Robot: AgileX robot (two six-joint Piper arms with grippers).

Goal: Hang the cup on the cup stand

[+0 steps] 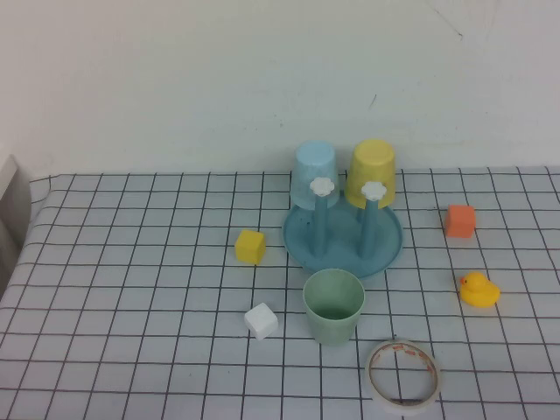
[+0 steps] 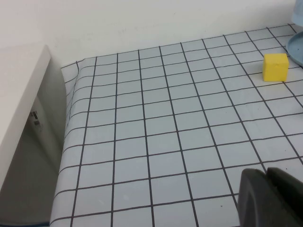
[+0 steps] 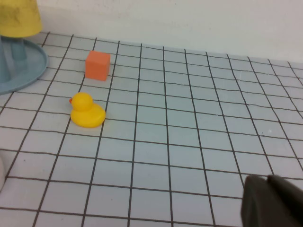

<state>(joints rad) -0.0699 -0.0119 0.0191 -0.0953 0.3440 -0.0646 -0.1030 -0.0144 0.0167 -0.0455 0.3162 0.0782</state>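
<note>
The pale mint-green cup stands upright, mouth up, on the checked cloth just in front of the blue cup stand. The stand holds a light blue cup and a yellow cup upside down on its back pegs. Two front pegs with white flower knobs are bare. Neither arm shows in the high view. My left gripper is shut and empty over the left part of the table. My right gripper is shut and empty over the right part.
A yellow cube and a white cube lie left of the cup. An orange cube and a yellow duck lie to the right. A tape roll lies at the front. A white cabinet borders the table's left edge.
</note>
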